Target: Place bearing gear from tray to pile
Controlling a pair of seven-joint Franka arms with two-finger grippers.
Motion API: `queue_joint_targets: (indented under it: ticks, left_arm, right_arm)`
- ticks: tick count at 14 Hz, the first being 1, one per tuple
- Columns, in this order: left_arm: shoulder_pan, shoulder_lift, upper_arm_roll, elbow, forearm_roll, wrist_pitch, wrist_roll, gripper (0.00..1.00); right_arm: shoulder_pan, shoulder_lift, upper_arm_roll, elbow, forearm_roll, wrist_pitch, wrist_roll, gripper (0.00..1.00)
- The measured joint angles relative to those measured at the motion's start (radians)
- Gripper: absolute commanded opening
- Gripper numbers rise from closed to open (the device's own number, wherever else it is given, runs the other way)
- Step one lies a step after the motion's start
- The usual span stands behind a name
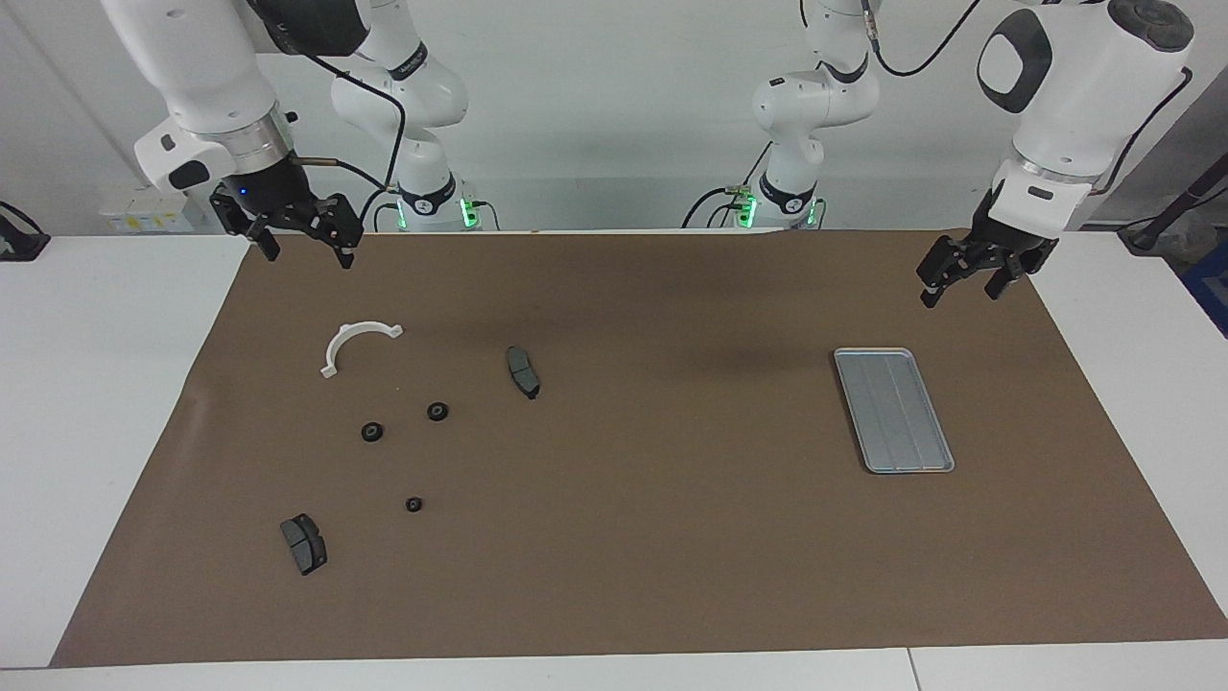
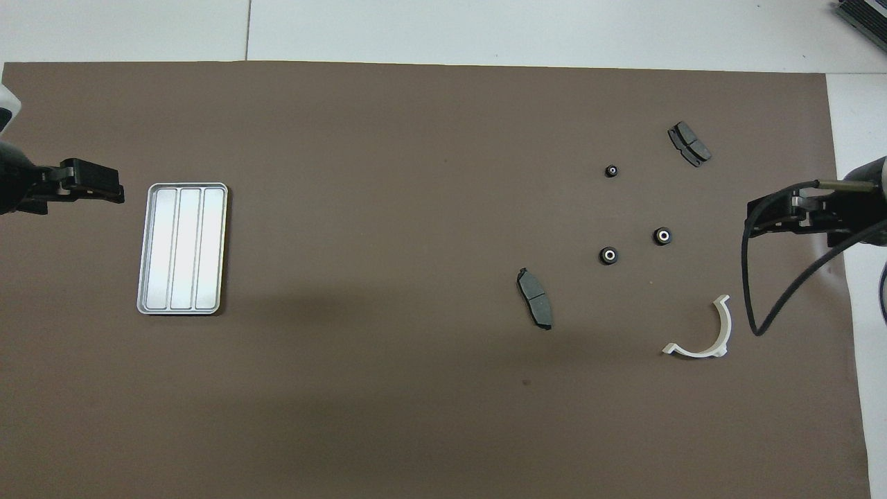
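Three small black round gears (image 1: 437,411) are lying among the white half-ring bracket (image 1: 355,344) and two grey curved brake pads (image 1: 523,371), well apart from the ridged metal tray (image 1: 893,411); left gripper (image 1: 969,270) and right gripper (image 1: 302,233) are hovering, fingers apart

Two white arms, smooth and round, with black rings at the joints. Black oval patch on the left arm's upper part. Shiny silver band above the right gripper (image 1: 302,240). Black grippers, left gripper (image 1: 969,278) too. Thin black cables looping along both arms. Green lights glowing at both bases.
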Motion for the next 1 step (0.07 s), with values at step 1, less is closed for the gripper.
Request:
queue_joint_targets:
  ticks: [1]
  left_arm:
    - [0.000,0.000,0.000,0.000,0.000,0.000,0.000,1.00]
  right_arm:
    - [0.000,0.000,0.000,0.000,0.000,0.000,-0.004,1.00]
